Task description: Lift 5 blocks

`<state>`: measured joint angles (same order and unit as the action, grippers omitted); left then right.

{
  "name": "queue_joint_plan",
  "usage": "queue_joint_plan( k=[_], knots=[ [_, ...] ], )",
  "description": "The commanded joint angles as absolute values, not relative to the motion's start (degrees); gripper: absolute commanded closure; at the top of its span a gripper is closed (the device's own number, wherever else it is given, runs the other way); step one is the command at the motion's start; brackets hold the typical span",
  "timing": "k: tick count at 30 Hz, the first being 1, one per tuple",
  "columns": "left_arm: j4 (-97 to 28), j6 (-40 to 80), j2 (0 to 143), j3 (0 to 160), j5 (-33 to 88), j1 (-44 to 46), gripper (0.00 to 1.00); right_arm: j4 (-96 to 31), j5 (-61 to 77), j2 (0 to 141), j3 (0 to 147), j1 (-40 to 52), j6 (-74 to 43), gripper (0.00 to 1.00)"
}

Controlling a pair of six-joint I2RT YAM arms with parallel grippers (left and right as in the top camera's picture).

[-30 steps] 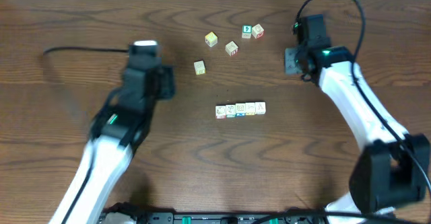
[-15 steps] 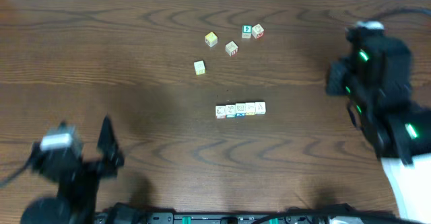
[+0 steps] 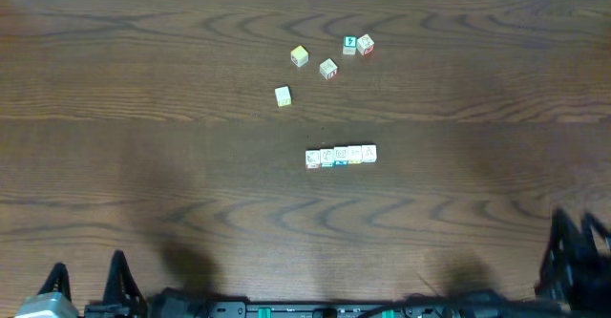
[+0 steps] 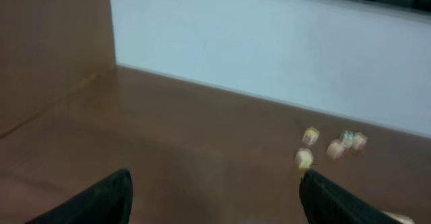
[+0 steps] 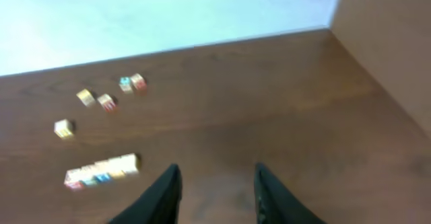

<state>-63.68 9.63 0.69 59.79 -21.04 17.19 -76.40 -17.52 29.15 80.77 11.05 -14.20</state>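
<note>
The worktop (image 3: 191, 194) now shows wide in the overhead view, because both my arms have swung away from its middle and back to the near edge; a second ago they reached over the far half, and now only my hands show at the bottom corners. My left hand (image 4: 215, 183) is spread wide with nothing between its fingers; my right hand (image 5: 215, 173) has its fingers parted too, worktop showing in the gap, and it holds nothing. The five blocks (image 3: 341, 156) lie as they did before, in one tight row side by side at the centre of the worktop, well apart from both hands; I judge that they are lined up but not being lifted at this moment, so either the lift is over or it has yet to come. The loose cubes (image 3: 327, 68) sit scattered farther back, the green-faced cube (image 3: 349, 44) among them. I see no brand or label; the blocks' printed faces are too small to read.
</note>
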Motion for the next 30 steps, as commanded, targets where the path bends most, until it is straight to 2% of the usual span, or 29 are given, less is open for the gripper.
queue_joint_plan(
  k=[1, 4, 14, 30],
  knots=[
    [-66.02, 10.81, 1.23, 62.81, -21.71, 17.04, 0.2, -78.83, -21.41, 26.22, 80.62, 10.92, -16.71, 0.44],
    [-66.94, 10.79, 1.23, 63.55, -21.74, 17.04, 0.2, -78.65, -21.43, 25.32, 80.62, 10.92, -16.69, 0.01],
    [-75.66, 10.92, 1.23, 63.55, -21.67, 17.04, 0.2, -83.37, -18.96, 25.39, 80.53, 10.92, -16.71, 0.01],
    [-75.7, 11.22, 1.26, 60.16, -21.69, 17.06, 0.2, -79.85, -21.45, 25.39, 79.96, 10.92, -16.71, 0.01]
  ],
)
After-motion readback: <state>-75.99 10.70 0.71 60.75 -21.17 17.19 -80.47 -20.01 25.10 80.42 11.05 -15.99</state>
